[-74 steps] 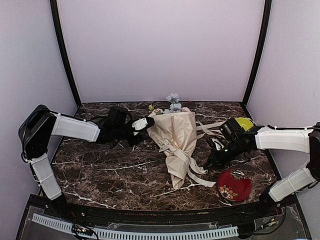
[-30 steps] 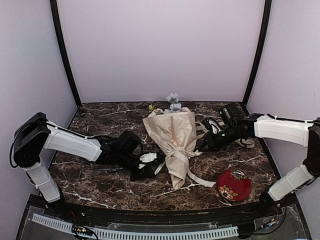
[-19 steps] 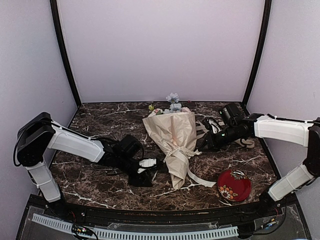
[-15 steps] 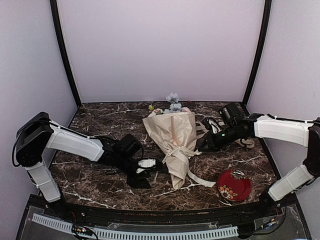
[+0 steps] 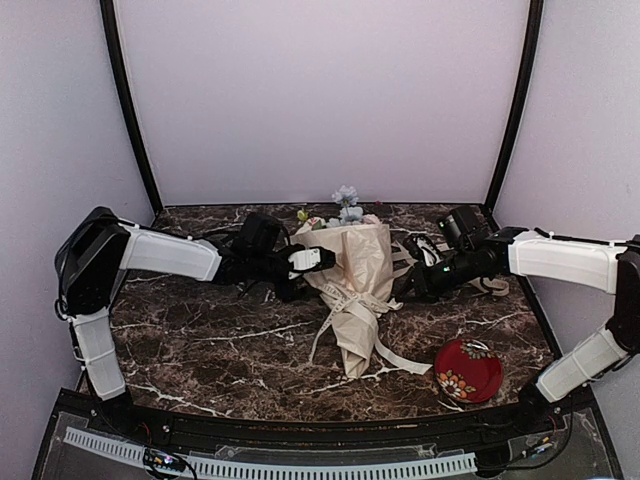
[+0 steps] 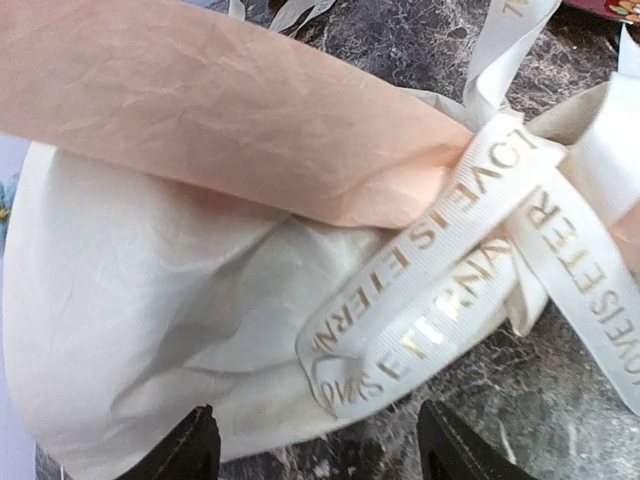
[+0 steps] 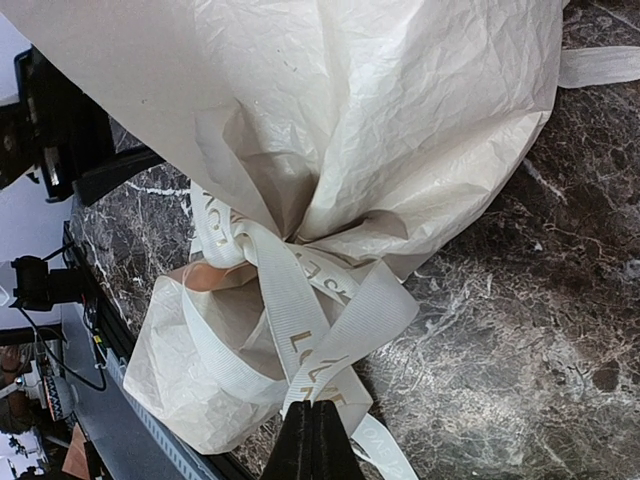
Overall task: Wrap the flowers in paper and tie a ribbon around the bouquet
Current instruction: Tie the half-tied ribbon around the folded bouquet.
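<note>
- Two loose tails of the ribbon (image 7: 305, 330) show, one on the marble table (image 5: 200, 340) close to a red round flowered item (image 5: 468, 370), the other at the bouquet's left side. They are slack, so probably spare length left over from the tie.
- One bouquet (image 5: 352, 270) lies on its side mid-table, narrow tip toward the arm bases and wide mouth away. The ribbon cinches its waist and the paper (image 6: 150, 300) bunches into creases there. The wrap is judged done and the tie at least knotted.
- Right gripper (image 7: 317, 430) is clenched to the right of the knot. A ribbon strand runs into its closed fingertips, apparently pinched to hold tension on the tie.
- Left gripper (image 6: 322, 450) is released, jaws spread with nothing between them. It hovers just beside the cone's upper left flank with a ribbon loop ahead, likely free to take that loop or steady the paper.
- Gold capitals repeat along the ribbon, legible as "LOVE IS ETERN…" with the ending folded out of sight. No other label can be read.
- Farthest back, the flowers (image 5: 347, 205) show at the cone's wide mouth, near the rear wall.
</note>
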### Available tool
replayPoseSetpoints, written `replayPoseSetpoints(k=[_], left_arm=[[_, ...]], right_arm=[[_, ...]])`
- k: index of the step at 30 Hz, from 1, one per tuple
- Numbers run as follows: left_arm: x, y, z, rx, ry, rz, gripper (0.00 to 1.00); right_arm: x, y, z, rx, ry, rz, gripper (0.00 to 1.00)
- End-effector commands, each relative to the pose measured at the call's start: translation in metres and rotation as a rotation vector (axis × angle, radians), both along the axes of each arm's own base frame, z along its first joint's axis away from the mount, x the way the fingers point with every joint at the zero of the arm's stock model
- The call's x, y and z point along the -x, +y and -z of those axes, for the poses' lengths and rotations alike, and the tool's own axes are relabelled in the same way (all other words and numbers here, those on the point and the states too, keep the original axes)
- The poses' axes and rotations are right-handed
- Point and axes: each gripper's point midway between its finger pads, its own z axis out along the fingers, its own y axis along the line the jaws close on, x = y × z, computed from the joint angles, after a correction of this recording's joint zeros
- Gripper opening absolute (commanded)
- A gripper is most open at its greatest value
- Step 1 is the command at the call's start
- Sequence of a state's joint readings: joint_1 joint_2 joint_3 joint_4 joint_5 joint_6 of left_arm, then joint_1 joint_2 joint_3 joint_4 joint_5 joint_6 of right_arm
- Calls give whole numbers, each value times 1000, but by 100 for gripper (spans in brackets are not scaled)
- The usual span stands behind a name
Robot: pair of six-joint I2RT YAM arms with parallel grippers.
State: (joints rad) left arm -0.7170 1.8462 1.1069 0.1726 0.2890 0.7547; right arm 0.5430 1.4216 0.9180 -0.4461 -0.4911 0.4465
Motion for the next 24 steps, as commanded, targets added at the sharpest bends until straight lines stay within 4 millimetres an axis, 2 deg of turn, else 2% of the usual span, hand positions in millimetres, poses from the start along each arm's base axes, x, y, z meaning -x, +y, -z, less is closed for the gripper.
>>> replayPoseSetpoints(k=[1, 3, 7, 12, 13, 14, 16, 17, 20, 24], left_arm=[[-14, -23, -5, -18, -52, 90, 67], [-9, -28, -4, -12, -22, 126, 65], [-1, -31, 12, -41, 37, 178, 63], [2, -35, 18, -50, 89, 201, 47], [4, -36, 18, -43, 98, 211, 42], [6, -37, 17, -34, 107, 224, 33], [6, -38, 16, -27, 107, 221, 9], [3, -38, 15, -23, 101, 204, 1], [-10, -41, 8, 1, 73, 148, 0], [-31, -37, 5, 27, 46, 18, 0]], right_arm=[[-6, 3, -2, -19, -25, -2, 0], [-5, 4, -1, -19, -24, -4, 0], [-5, 4, 1, -19, -22, -6, 0], [-6, 4, 4, -12, -18, -7, 0], [-6, 4, 5, -12, -17, -7, 0], [-6, 4, 6, -11, -15, -7, 0], [-3, 2, 9, -8, -3, -5, 0], [-1, 1, 10, -6, 6, -2, 0], [11, -6, 20, -3, 38, 18, 0], [31, -12, 42, -6, 97, 42, 0]])
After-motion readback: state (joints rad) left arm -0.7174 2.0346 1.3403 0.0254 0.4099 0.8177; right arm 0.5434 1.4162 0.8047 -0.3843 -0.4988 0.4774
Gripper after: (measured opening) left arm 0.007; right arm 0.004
